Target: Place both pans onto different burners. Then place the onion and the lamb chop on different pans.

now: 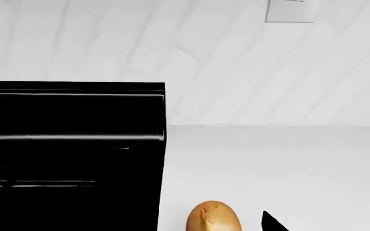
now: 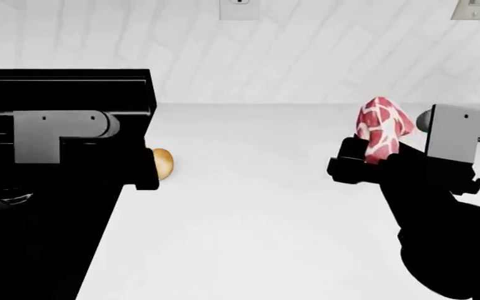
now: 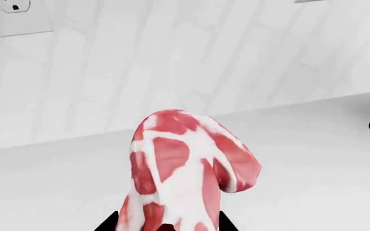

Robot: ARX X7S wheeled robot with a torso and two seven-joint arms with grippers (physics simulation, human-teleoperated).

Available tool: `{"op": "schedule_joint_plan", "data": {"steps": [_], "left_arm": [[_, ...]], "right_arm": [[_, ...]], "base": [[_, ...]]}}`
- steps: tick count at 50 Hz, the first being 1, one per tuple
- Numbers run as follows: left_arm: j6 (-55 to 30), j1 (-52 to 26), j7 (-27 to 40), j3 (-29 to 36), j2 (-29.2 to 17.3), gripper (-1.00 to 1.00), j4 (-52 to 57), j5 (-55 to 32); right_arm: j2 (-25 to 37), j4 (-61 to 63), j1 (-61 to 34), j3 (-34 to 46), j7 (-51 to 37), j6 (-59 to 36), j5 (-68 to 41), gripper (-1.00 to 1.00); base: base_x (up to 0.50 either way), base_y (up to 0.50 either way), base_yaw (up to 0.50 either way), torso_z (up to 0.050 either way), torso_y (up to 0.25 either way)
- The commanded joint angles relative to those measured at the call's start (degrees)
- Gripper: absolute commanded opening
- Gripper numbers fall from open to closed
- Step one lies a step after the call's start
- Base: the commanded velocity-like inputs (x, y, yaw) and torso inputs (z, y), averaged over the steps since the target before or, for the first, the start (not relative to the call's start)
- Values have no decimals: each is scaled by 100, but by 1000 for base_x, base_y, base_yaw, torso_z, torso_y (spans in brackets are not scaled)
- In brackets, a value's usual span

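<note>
The right gripper held the lamb chop upright above the counter (clamped at its lower end). The left gripper sat beside the onion; its opening couldn't be told.

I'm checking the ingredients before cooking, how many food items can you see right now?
2. The lamb chop is held up in the right end effector over the white counter. The onion is by the left end effector, beside the stove. More may be hidden.

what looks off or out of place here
The lamb chop stands on end, pinched at its lower edge by the right gripper above the white counter, not on a pan. The onion sits loose beside the stove.
</note>
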State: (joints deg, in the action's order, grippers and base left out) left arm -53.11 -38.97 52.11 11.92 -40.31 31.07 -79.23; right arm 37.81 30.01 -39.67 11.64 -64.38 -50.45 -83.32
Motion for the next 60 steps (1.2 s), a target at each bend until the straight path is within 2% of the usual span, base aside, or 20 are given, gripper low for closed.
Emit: {"op": "schedule_joint_plan", "data": {"steps": [1, 10, 23, 60], "left_arm": [[-56, -415, -355, 648, 701, 100, -745, 618], [99, -545, -809, 1061, 990, 100, -1323, 1183], [80, -717, -993, 1394, 1230, 100, -1588, 1410], [558, -657, -1595, 1854, 1631, 100, -2984, 2084]], "right_arm": [[272, 423, 431, -318, 126, 130, -78, -100], [258, 364, 572, -346, 285, 239, 49, -100], [257, 337, 698, -361, 409, 332, 142, -100], [266, 325, 819, -350, 505, 448, 211, -100]], "base": [[21, 0, -16, 0, 0], [14, -7, -20, 0, 0], [4, -11, -16, 0, 0], [1, -9, -9, 0, 0]]}}
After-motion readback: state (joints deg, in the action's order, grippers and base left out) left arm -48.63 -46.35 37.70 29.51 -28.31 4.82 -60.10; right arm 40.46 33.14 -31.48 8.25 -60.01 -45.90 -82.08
